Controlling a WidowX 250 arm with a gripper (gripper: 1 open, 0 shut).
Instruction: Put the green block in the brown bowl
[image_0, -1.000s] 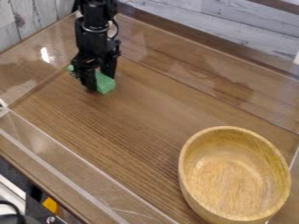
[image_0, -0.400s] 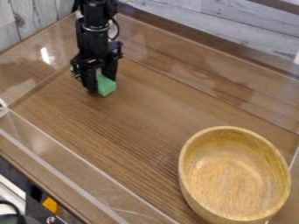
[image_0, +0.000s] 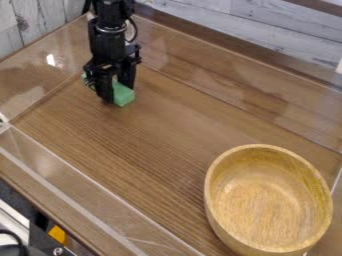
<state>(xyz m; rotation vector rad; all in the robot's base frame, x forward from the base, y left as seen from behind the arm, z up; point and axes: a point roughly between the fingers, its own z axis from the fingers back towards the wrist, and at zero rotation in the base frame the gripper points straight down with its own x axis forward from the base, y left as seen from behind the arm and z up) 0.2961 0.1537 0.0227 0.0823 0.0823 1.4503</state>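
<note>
Gripper (image_0: 112, 91) is down at the tabletop, pointing straight at the wood, its black fingers clamped tight around the green block (image_0: 123, 96). Only the lower right part of the block and a bit of its upper left end show past the fingers, so how squarely it is pinched is hard to tell from this angle.

The block sits low, at or just above the table (image_0: 160, 150), over in the far left part of the surface. The brown bowl (image_0: 269, 200) waits well apart from it, down at the near right corner, empty, thick rim facing up.

Here's where it could get dicey. If the fingers have only caught an edge of that small bar, it may twist or slip out once the arm lifts. Carried too low across the table, the block could clip the bowl's thick rim and get knocked free, or shove the bowl aside. And a release too near the rim could bounce it back out onto the wood. A clean lift and a drop over the middle look like the safe play.
</note>
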